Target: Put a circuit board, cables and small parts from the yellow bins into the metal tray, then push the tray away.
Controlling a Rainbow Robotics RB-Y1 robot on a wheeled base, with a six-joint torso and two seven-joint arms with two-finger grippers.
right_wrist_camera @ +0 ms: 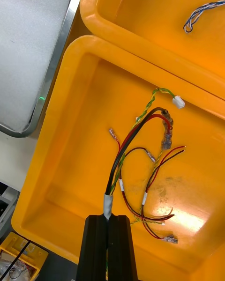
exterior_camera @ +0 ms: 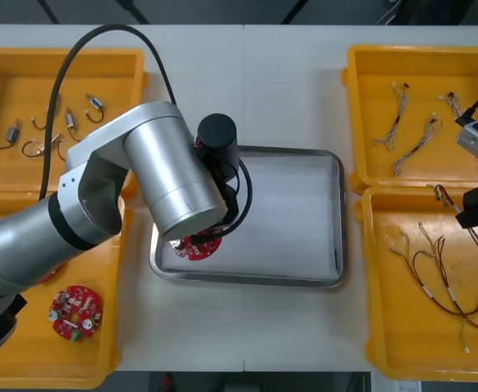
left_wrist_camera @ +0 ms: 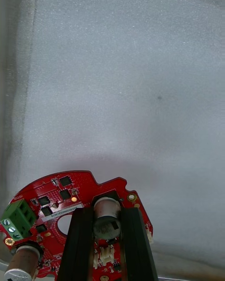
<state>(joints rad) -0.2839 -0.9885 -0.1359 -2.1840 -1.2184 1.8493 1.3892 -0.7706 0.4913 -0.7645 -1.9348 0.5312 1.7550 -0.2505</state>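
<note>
Holding circuit board [left_wrist_camera: 51, 201] — left jaws, cable [right_wrist_camera: 123, 157] (wrist view) right jaws

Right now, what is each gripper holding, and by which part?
Left gripper: circuit board, by its metal cylinder. Right gripper: black cable, at its taped end.

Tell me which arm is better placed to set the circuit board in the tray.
Left. The left pincer is shut on the circuit board, within the metal tray; the right pincer is at a yellow bin, shut on a black cable.
</note>
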